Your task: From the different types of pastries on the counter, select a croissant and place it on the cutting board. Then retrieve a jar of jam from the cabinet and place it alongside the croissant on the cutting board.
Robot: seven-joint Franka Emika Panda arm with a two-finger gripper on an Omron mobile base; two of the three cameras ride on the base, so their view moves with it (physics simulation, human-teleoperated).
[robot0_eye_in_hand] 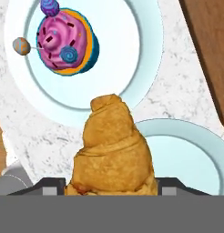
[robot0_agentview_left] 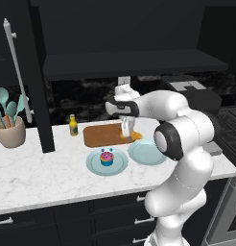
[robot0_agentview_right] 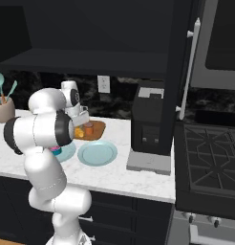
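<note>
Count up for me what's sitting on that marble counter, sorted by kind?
Pale blue plates: 2
Pastries: 2, a cupcake and a croissant held in the end effector
Cutting board: 1
Yellow bottle: 1
Utensil pot: 1
Black appliance: 1
Total: 8

White arm with dark joints, lower left. Tool (robot0_agentview_right: 81,123) over near edge of brown cutting board (robot0_agentview_right: 96,130), closed on golden-orange croissant (robot0_agentview_right: 79,132). Orange-brown jar (robot0_agentview_right: 89,128) on the board. Pale blue plate (robot0_agentview_right: 97,153) on marble counter (robot0_agentview_right: 114,174). Black appliance (robot0_agentview_right: 149,122) right of the board.
</note>
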